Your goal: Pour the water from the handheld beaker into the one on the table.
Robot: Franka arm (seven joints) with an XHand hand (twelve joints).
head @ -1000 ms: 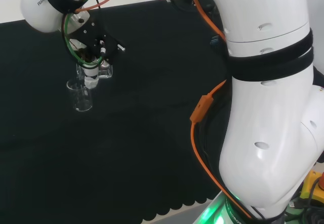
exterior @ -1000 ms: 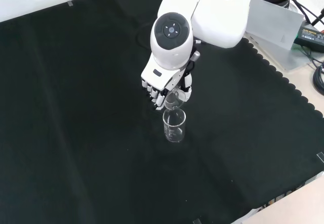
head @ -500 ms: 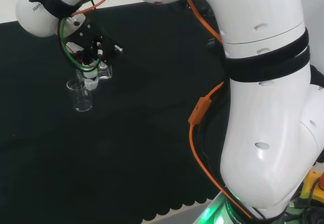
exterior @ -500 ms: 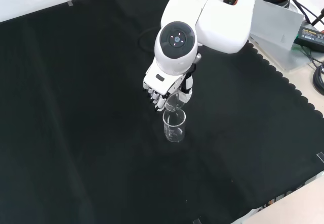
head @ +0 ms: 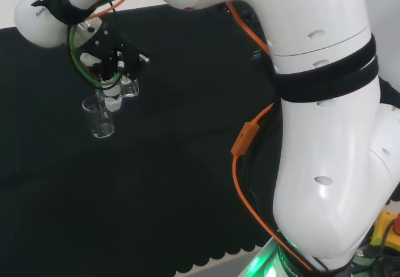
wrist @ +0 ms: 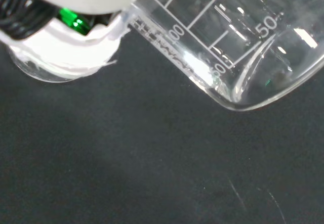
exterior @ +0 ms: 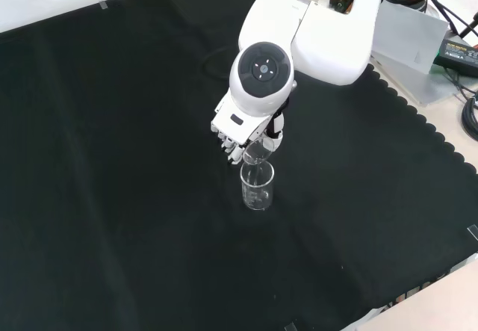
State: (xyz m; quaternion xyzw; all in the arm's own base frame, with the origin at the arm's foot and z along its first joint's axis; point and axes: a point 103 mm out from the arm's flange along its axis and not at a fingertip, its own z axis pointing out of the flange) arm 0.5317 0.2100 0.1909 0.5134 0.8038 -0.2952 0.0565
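Two clear beakers are in play. Nearest in the front view, just below the frame's centre, the table beaker stands upright on the black cloth. Right above and behind it, touching or nearly touching its rim, the handheld beaker is tipped mouth-down toward it, with the hand curled round it, fingers wrapped on the glass. In the head view the pair sits in the upper left, the standing beaker below the tilted one.

The likely trouble is a miss: if the lip sits off the lower rim, water runs down onto the cloth; a knock from the tilted glass could also tip the standing beaker.

Farther up, the arm's big white link leads down to the hand. Whether any water is flowing, or how much each beaker holds, I cannot tell; in the wrist view the tilted beaker shows its graduated wall, but no clear water line.
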